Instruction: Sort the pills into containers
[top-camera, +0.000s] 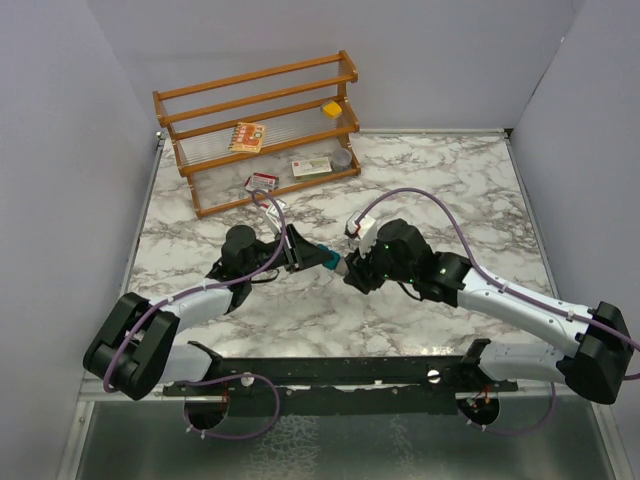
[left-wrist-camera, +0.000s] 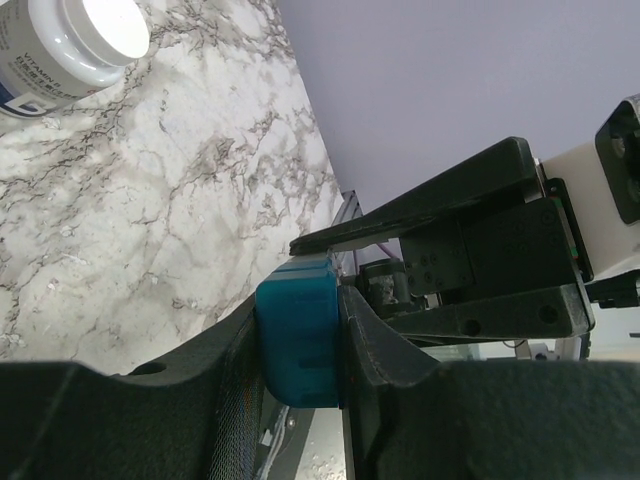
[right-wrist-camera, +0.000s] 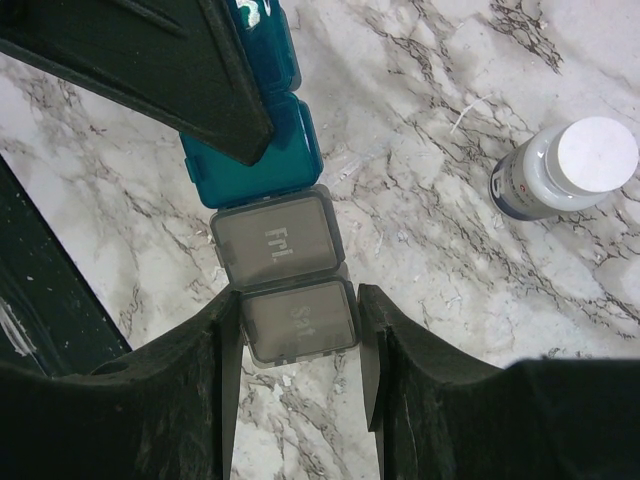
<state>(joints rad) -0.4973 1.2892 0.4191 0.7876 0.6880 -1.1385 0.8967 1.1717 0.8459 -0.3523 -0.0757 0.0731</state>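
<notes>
The container strip (top-camera: 328, 258) is held above the marble table between my two grippers. Its teal compartments (right-wrist-camera: 268, 150) join grey lidded ones marked "Fri" (right-wrist-camera: 275, 245) and "Sat" (right-wrist-camera: 298, 325). My left gripper (top-camera: 305, 252) is shut on the teal end (left-wrist-camera: 298, 335), and one of its fingers (right-wrist-camera: 150, 55) shows in the right wrist view. My right gripper (right-wrist-camera: 298, 298) straddles the "Sat" compartment. Its left finger touches one side and its right finger touches the other. No loose pills show.
A greyish pill bottle with a white cap (right-wrist-camera: 565, 168) stands on the table beside the grippers and also shows in the left wrist view (left-wrist-camera: 70, 45). A wooden rack (top-camera: 260, 130) at the back holds small boxes and a yellow item (top-camera: 332, 109).
</notes>
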